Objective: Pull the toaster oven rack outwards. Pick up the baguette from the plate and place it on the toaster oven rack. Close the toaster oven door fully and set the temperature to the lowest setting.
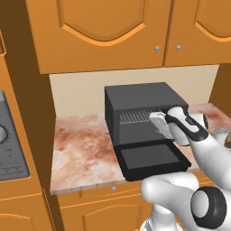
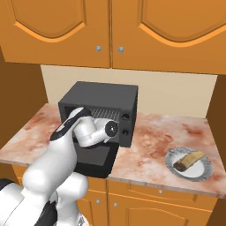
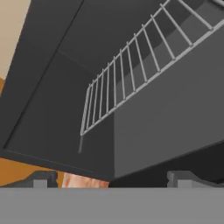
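Note:
The black toaster oven [image 1: 140,97] stands on the counter with its toaster oven door [image 1: 151,158] folded down flat in front. Inside the cavity, the silver wire toaster oven rack [image 1: 135,116] sits pushed in. My gripper [image 1: 157,122] hovers at the right part of the oven mouth, above the door. In the hand view, its open gripper [image 3: 113,179] has nothing between the fingertips, and the rack [image 3: 131,74] runs just ahead of them. The baguette [image 2: 189,160] lies on the pale plate [image 2: 198,173] far to the oven's right. Two knobs [image 2: 126,117] sit on the oven's control strip.
The marble counter [image 1: 81,149] has free room left of the oven and between oven and plate. Orange wall cabinets [image 1: 103,31] hang overhead. A tall orange panel and a grey appliance [image 1: 6,149] border the counter's left end.

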Robot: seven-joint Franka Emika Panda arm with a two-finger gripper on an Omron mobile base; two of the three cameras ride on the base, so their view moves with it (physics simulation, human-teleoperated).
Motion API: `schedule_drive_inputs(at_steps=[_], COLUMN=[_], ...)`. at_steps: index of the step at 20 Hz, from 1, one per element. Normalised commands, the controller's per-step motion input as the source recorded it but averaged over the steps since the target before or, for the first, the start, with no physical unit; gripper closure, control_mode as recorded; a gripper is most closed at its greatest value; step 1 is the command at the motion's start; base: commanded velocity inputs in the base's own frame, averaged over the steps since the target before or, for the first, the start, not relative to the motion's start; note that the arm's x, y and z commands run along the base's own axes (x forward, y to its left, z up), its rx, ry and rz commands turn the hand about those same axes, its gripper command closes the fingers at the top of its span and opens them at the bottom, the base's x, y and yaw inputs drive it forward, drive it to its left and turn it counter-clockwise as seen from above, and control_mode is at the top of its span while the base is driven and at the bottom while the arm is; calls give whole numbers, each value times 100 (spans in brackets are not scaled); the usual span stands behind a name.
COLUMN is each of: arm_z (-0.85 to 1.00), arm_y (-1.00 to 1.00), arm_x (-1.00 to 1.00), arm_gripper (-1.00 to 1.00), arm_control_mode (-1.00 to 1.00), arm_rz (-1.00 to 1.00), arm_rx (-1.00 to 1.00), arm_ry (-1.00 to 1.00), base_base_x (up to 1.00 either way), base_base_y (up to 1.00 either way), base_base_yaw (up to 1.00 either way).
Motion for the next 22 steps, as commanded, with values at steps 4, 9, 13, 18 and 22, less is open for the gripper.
schedule_drive_inputs(at_steps=[4, 9, 13, 18, 22], arm_z=[0, -6, -22, -42, -26], arm_y=[2, 13, 11, 1, 4], arm_x=[13, 21, 11, 1, 3], arm_gripper=[-100, -100, -100, -100, -100], arm_control_mode=[-100, -100, -100, -100, -100], arm_rz=[-2, -9, -11, -2, 0], arm_rx=[0, 0, 0, 0, 0], arm_ry=[0, 0, 0, 0, -1], base_base_x=[0, 0, 0, 0, 0], base_base_y=[0, 0, 0, 0, 0], base_base_yaw=[0, 0, 0, 0, 0])
